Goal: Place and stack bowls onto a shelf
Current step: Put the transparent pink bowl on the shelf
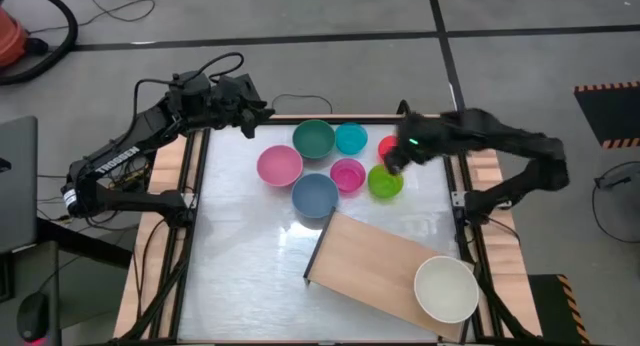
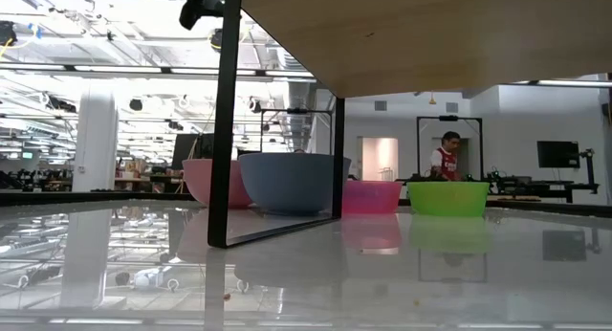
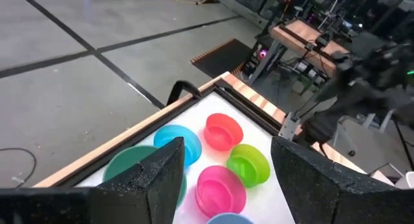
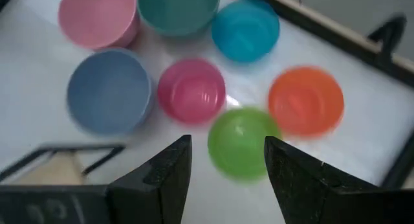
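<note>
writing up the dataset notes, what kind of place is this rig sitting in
Most likely a large open robotics lab or workshop. The low view shows exposed ceiling ducts, a person at distant workbenches and a monitor; the high view shows a bare concrete floor with loose cables around the table.

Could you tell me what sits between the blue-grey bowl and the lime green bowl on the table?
The magenta bowl sits between the blue-grey bowl and the lime green bowl, as the high view and right wrist view show.

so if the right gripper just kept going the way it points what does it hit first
Most likely the lime green bowl: the open right gripper has it framed between its fingers. Depth is hard to judge; the red bowl sits just beside that line.
</note>
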### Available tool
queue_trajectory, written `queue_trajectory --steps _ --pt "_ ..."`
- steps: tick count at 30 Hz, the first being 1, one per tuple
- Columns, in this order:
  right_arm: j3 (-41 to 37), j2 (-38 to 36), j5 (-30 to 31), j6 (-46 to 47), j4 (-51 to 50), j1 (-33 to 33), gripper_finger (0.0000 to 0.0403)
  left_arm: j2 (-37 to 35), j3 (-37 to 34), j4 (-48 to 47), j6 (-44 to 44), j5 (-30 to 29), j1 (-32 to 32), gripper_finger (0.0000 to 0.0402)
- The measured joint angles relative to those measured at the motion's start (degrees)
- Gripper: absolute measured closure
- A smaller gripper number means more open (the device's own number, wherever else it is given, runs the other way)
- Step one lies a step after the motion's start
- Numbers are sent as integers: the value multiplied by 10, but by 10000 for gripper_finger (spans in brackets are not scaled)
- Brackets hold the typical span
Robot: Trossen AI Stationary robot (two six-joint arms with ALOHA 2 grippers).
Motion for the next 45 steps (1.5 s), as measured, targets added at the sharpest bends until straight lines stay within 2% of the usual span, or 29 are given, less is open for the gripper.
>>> queue_trajectory --steps 5,9,13,22,27,32,38,45 --pt "0 95 -50 -83 59 -62 184 0 0 -22 -1 0 0 182" --pt "0 169 -59 -132 68 -83 184 0 0 -56 -1 0 0 182" --pt "-1 239 -87 -158 80 -94 184 0 0 -84 -1 0 0 182" --pt "-1 346 -88 -189 137 -122 184 0 0 -88 11 0 0 182" --pt "-33 347 -116 -199 152 -164 197 0 0 -88 13 -1 0 182" --pt "-95 316 -152 -202 216 -188 213 0 0 -88 13 -5 0 182" --pt "-132 298 -159 -209 285 -173 222 0 0 -87 9 -8 0 182" --pt "-144 306 -145 -215 296 -160 223 0 0 -87 8 -10 0 182"
